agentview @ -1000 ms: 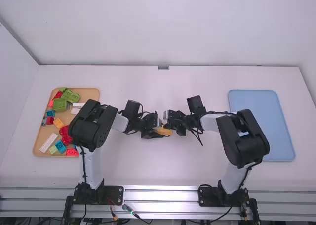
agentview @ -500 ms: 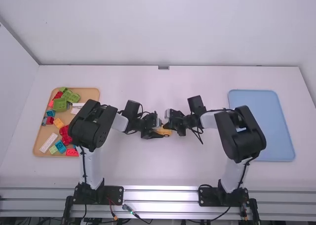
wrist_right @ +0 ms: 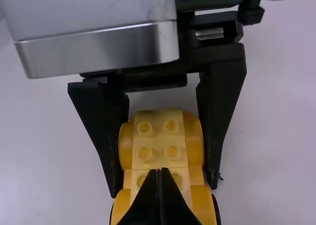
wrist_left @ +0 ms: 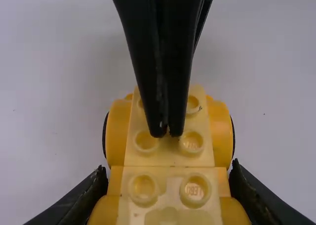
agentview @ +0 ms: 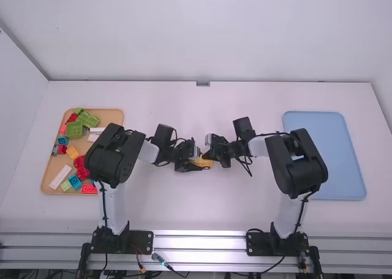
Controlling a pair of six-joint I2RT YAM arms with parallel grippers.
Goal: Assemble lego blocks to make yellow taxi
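Observation:
In the high view, the left gripper and the right gripper meet over the yellow car at mid-table. The left gripper is shut on the sides of the car, between its two pairs of wheels. Low studded yellow blocks form the top of the car in the right wrist view. There the right gripper is shut with nothing between its fingers, its tips together over the studs. Whether the tips touch the blocks, I cannot tell.
A tan tray of loose red, green, blue, white and orange blocks lies on the left, partly under the left arm. On the right, a blue tray lies partly behind the right arm.
The right arm's elbow has shifted left, and its gripper has moved very slightly over the car. The left arm and the car have stayed still.

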